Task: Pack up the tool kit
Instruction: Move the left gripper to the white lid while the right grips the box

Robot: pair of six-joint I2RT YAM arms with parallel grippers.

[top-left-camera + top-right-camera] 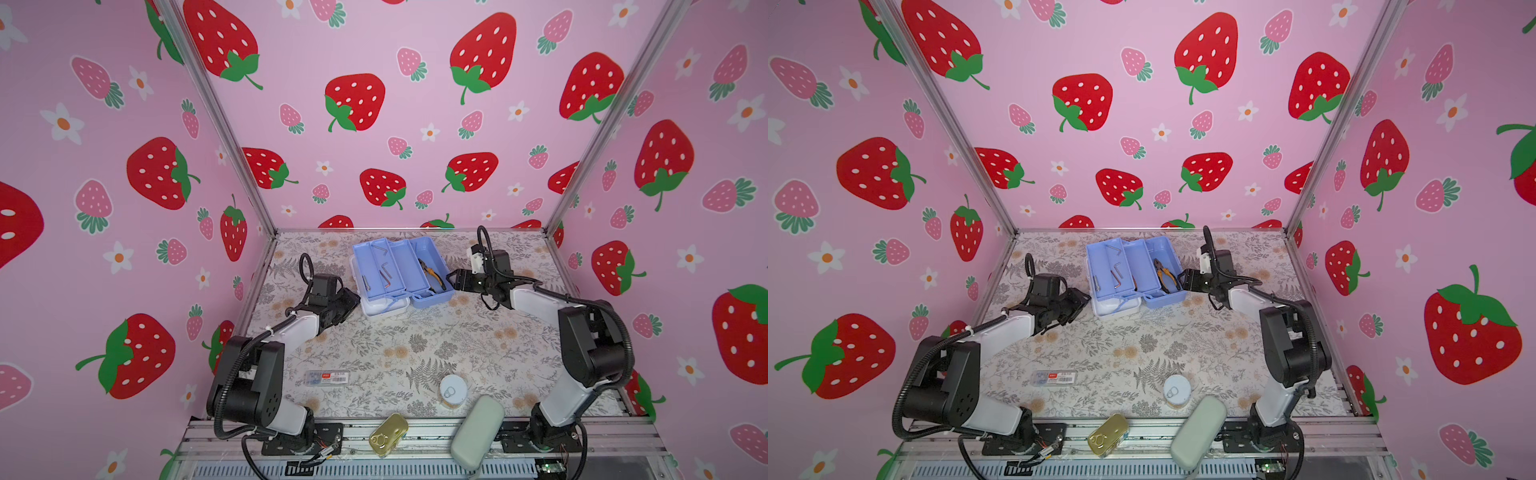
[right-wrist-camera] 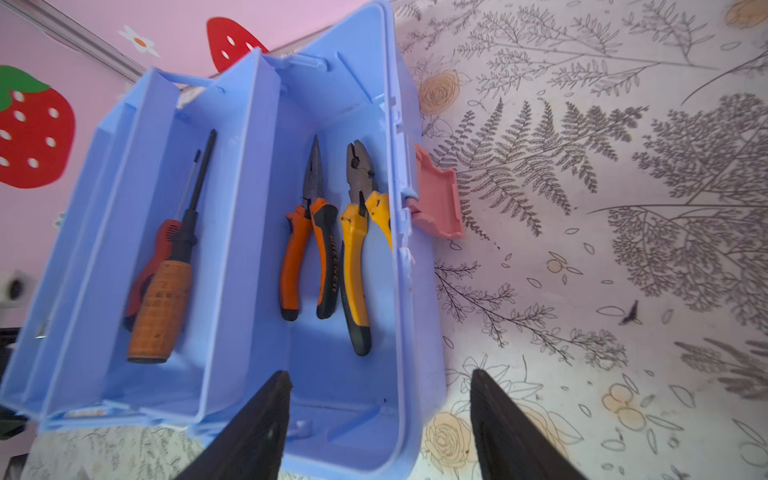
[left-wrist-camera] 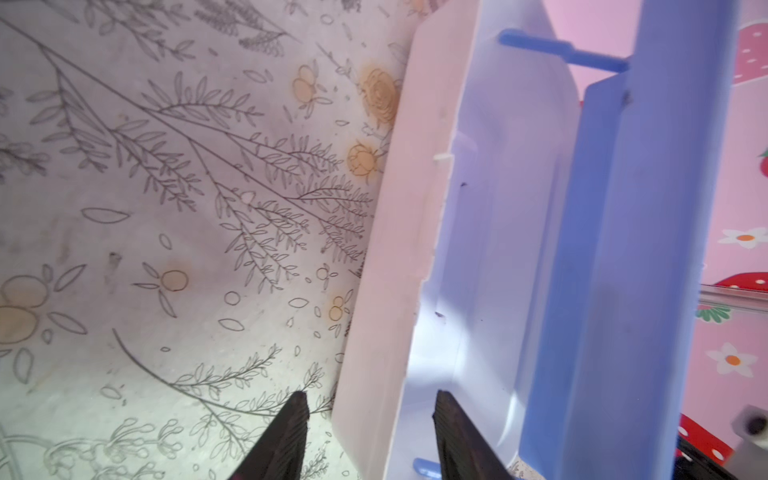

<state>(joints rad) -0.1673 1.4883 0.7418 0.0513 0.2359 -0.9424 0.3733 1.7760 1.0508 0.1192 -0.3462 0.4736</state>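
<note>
while the tool kit point(image 1: 399, 272) lies open at the back of the counter point(image 1: 415, 345), left gripper point(image 3: 370, 415): partly open and holding nothing, with one finger inside the white lid point(image 3: 399, 249) and one outside its wall.
white lid: flat on the counter, on the left side of the box.
trays point(image 1: 376, 266): spread out like steps, with small bent keys point(image 1: 386, 277) in them.
base point(image 2: 419, 332): on the right side, with two pliers point(image 2: 309, 249) lying in it.
right gripper point(image 2: 380, 378): wide open and holding nothing, with the base wall that has the pink latch point(image 2: 436, 195) between its fingers.
step: i think the tools are in and it is time to close the box.
next: i think the left gripper should pinch the lid wall and swing it up and over so the trays fold in, while the right gripper keeps the base from sliding.
</note>
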